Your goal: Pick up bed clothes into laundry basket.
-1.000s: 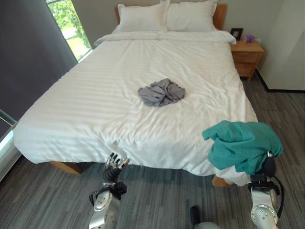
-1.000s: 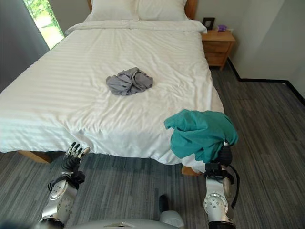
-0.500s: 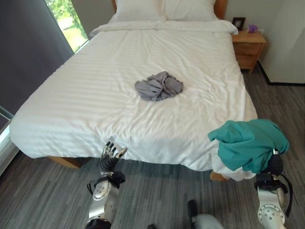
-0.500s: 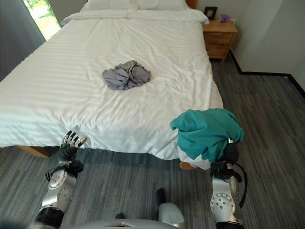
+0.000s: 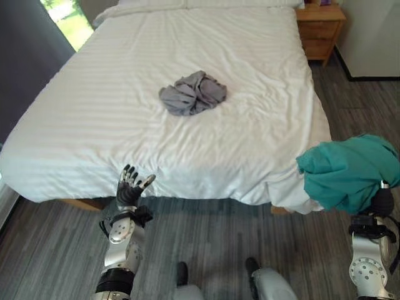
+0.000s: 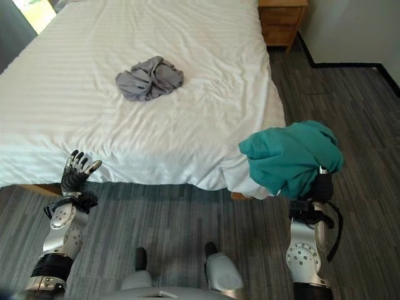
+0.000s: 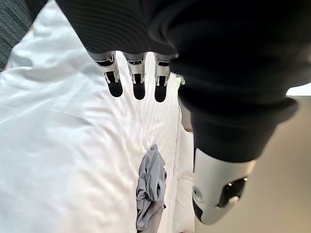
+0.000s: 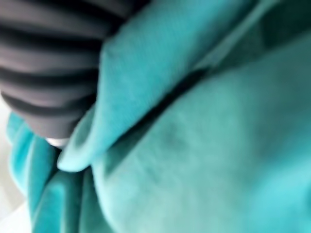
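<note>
My left hand is raised at the near edge of the bed, fingers straight and spread, holding nothing. A grey garment lies crumpled mid-bed. A teal garment is held bunched in my right hand by the bed's corner; its fingers are nearly closed, gripping the cloth.

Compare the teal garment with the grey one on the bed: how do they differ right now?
The teal garment is held bunched in the right robot hand, off the bed's corner; the grey garment lies bunched mid-bed, untouched. Teal looks bulkier than grey. Both are crumpled cloth.
</note>
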